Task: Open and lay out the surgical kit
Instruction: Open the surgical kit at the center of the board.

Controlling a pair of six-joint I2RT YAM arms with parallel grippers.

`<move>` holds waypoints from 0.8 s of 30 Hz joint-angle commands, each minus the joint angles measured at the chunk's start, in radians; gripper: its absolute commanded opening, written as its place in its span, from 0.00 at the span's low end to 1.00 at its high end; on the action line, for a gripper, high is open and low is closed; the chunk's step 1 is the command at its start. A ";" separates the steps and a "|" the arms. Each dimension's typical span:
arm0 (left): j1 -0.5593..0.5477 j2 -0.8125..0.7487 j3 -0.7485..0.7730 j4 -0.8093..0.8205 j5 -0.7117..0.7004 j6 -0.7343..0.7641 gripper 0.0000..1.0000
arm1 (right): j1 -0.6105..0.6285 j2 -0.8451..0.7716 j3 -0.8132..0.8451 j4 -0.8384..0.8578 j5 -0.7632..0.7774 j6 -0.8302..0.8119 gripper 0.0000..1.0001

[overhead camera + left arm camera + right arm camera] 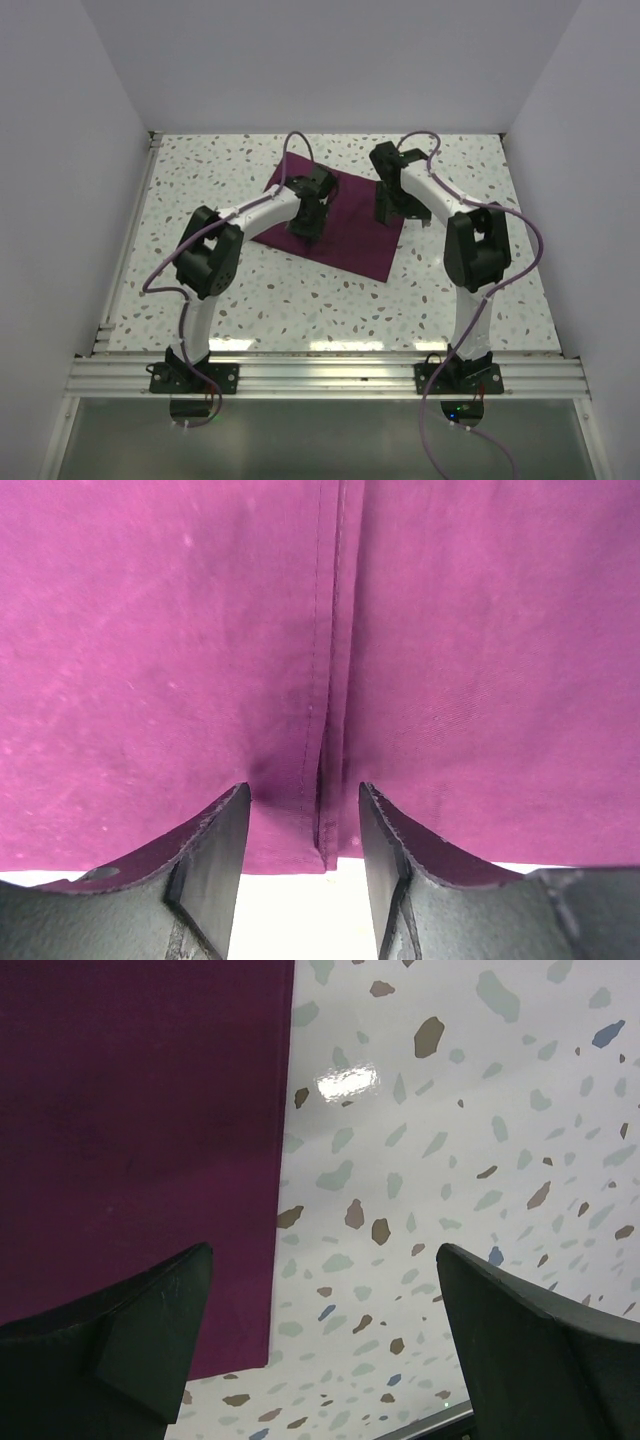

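Well back on the speckled terrazzo surface (300,300) lies the folded dark purple-maroon cloth wrap (345,228) — left hand (305,800) low over its hemmed seam (325,680), fingers slightly apart astride it; right hand (325,1250) spread wide over the wrap's right edge — holding nothing.

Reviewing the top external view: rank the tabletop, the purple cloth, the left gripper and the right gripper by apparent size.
1. tabletop
2. purple cloth
3. left gripper and right gripper: these look about alike, so they are not ranked against each other.
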 commanded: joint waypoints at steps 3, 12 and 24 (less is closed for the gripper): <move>-0.004 -0.025 -0.057 0.026 -0.009 -0.016 0.53 | -0.004 -0.052 0.003 0.015 -0.003 -0.020 0.98; -0.004 0.004 -0.051 0.039 -0.037 -0.013 0.56 | -0.005 -0.047 0.041 -0.009 -0.006 -0.030 0.98; -0.004 0.004 0.016 -0.019 -0.057 -0.014 0.24 | -0.005 -0.065 0.002 0.001 0.002 -0.037 0.98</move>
